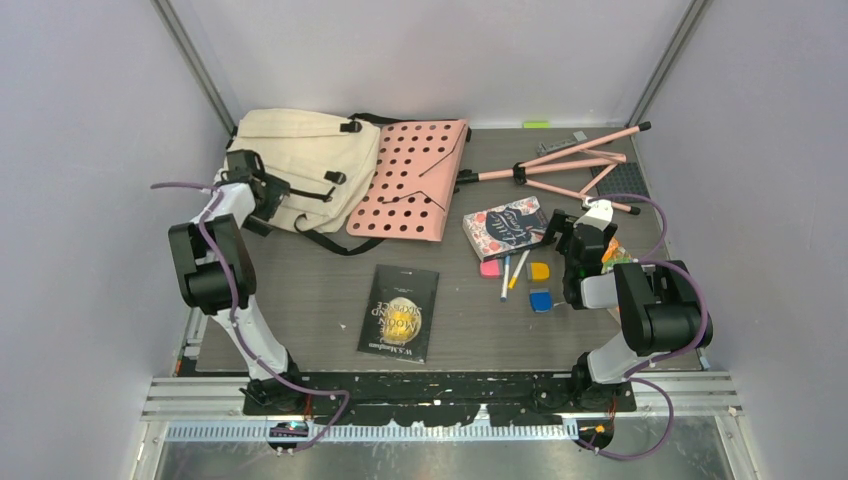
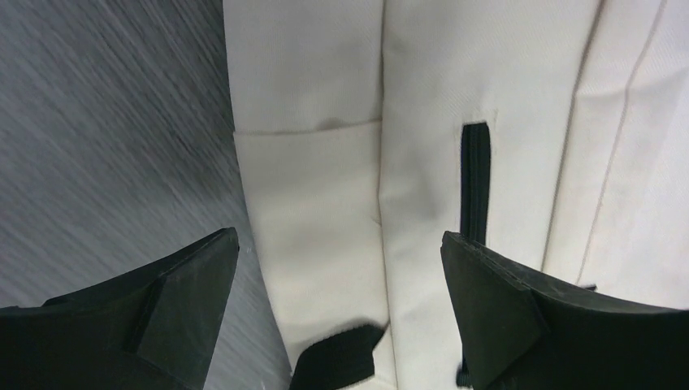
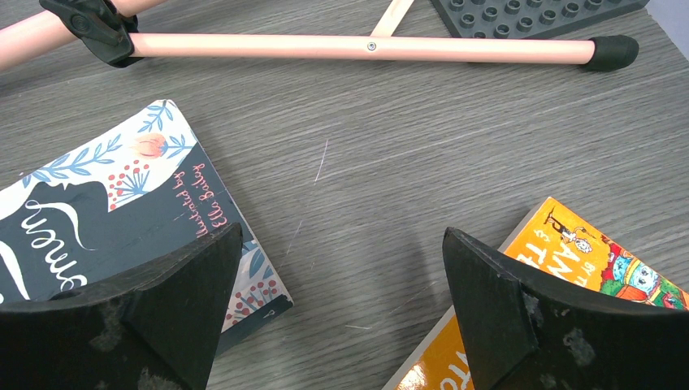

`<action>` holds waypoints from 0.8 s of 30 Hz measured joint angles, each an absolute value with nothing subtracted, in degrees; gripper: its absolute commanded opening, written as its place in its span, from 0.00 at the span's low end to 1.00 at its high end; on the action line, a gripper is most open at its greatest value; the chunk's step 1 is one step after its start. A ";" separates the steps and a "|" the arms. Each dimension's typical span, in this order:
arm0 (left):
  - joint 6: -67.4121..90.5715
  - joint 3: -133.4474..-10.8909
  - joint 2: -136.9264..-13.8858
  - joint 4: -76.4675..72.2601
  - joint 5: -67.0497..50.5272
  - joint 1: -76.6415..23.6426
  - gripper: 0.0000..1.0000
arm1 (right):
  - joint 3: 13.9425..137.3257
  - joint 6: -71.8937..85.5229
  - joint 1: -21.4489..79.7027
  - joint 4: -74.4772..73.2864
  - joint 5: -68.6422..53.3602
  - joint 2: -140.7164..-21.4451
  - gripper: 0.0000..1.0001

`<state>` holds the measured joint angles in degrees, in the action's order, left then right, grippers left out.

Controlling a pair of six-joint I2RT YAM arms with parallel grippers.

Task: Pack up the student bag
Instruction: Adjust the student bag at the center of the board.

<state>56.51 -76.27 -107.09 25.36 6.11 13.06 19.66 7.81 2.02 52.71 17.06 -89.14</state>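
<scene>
Student bag (image 1: 300, 160), cream with black straps, lies flat at the far left corner of the table (image 1: 320, 290), just beside a pink perforated board (image 1: 410, 180). The left gripper (image 2: 339, 240) is over the bag's left edge, its fingers spread wide and holding nothing. The right gripper (image 3: 341, 234), also spread and empty, is over bare table between a floral book (image 3: 122, 203) and an orange book (image 3: 569, 268).

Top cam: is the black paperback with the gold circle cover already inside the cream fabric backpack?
No: the black paperback lies flat on the grey tabletop, apart from the cream backpack.
</scene>
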 measured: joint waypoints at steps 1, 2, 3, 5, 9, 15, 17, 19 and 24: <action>56.84 -76.27 -107.79 24.64 6.02 13.23 0.99 | 19.66 7.84 2.02 52.71 17.06 -89.14 1.00; 57.32 -76.38 -108.66 24.21 5.98 13.39 0.99 | 19.66 7.84 2.02 52.71 17.06 -89.14 1.00; 58.22 -76.51 -109.56 24.10 5.98 13.52 0.99 | 19.66 7.84 2.02 52.71 17.06 -89.14 1.00; 60.14 -76.62 -111.13 24.14 6.00 13.54 0.99 | 19.66 7.84 2.02 52.71 17.06 -89.14 1.00; 64.29 -77.01 -111.83 23.79 6.55 13.54 0.87 | 19.66 7.84 2.02 52.71 17.06 -89.14 1.00; 67.11 -78.22 -113.08 24.69 7.68 13.56 0.34 | 19.66 7.84 2.02 52.71 17.04 -89.14 1.00; 66.96 -78.39 -113.14 25.08 8.19 13.56 0.21 | 19.66 7.84 2.02 52.71 17.06 -89.14 1.00; 66.50 -78.56 -113.14 25.30 8.67 13.56 0.02 | 19.66 7.84 2.02 52.71 17.06 -89.14 1.00; 63.48 -79.09 -112.57 25.08 9.06 13.43 0.00 | 19.66 7.84 2.02 52.71 17.06 -89.14 1.00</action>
<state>63.48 -79.09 -112.57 25.08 9.06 13.43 19.66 7.84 2.02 52.71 17.06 -89.14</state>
